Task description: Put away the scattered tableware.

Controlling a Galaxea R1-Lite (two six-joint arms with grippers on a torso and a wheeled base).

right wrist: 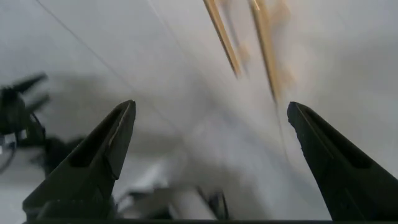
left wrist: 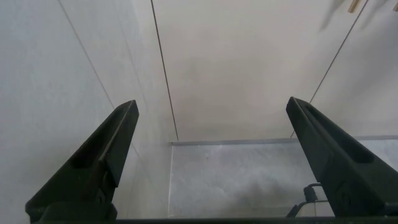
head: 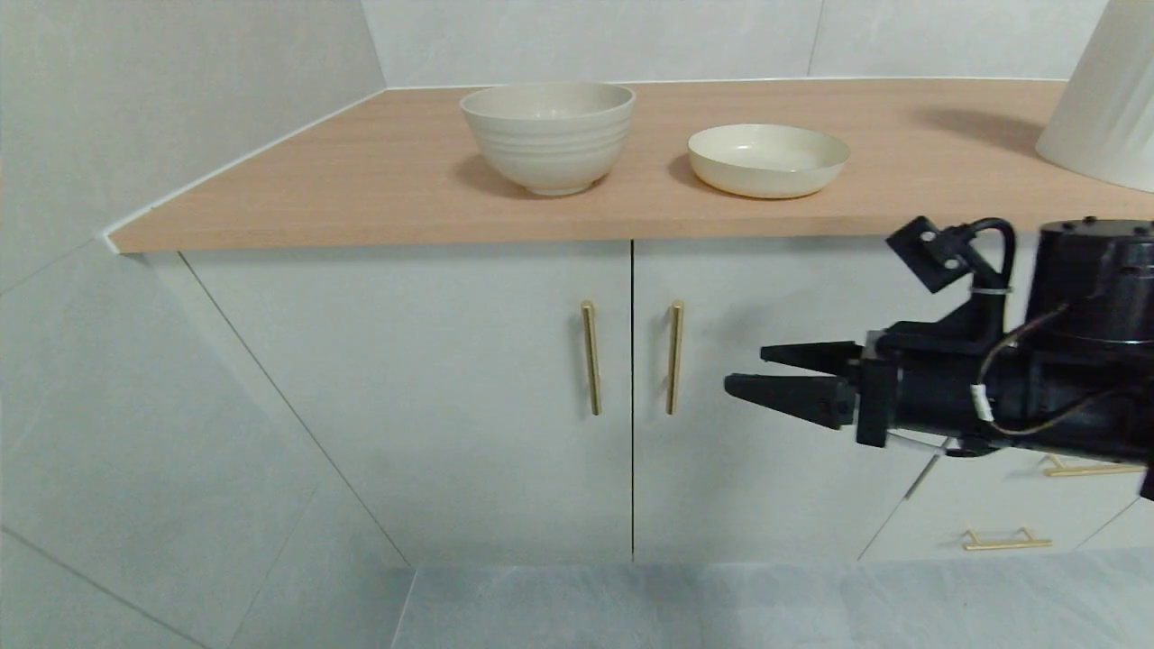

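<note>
The ribbed bowl (head: pixel 548 135) stands on the wooden countertop (head: pixel 361 189) in the upper middle of the head view, well above and to the left of the right gripper (head: pixel 745 370), which hangs at the middle right of the frame, below the counter's edge. The shallow dish (head: pixel 768 159) sits just right of the bowl, apart from it and almost straight above the gripper's tips.

The bowl is deep, cream-coloured and grooved around its outside, upright on a small foot. The dish is low, wide and a paler cream. Both look empty.

The right gripper's fingers are spread apart with nothing between them and point left towards the two brass handles (head: pixel 590 358) on the white cabinet doors (head: pixel 406 397). In the right wrist view, this gripper (right wrist: pixel 211 162) is wide apart, with the handles blurred beyond it. The left gripper (left wrist: pixel 211 162) is also spread wide and holds nothing, with grey floor and pale panels behind it.

A white fluted object (head: pixel 1100 99) stands on the counter at the upper right. Drawers with brass pulls (head: pixel 1005 541) show at the lower right.
</note>
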